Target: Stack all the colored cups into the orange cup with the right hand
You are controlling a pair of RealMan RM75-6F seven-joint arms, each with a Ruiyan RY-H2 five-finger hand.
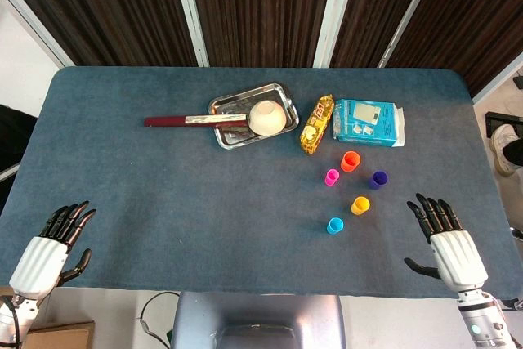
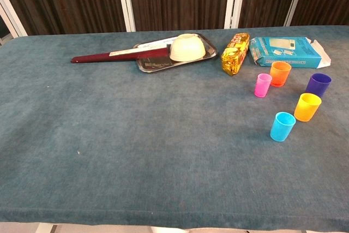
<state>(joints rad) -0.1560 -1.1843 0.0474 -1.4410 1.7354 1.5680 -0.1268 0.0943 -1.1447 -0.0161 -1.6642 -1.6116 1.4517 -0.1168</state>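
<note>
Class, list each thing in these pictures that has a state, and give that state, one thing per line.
orange cup: upright, empty
pink cup: upright, beside the orange one
purple cup: upright, alone
yellow cup: upright, alone
blue cup: upright, alone
bowl: upside down on tray
left hand: open, holding nothing
right hand: open, holding nothing

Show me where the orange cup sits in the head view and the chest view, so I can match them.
Head view: orange cup right of centre, just below the blue box.
Chest view: orange cup far right, in front of the same blue box.
Shared landmark: the pink cup close beside it.
</note>
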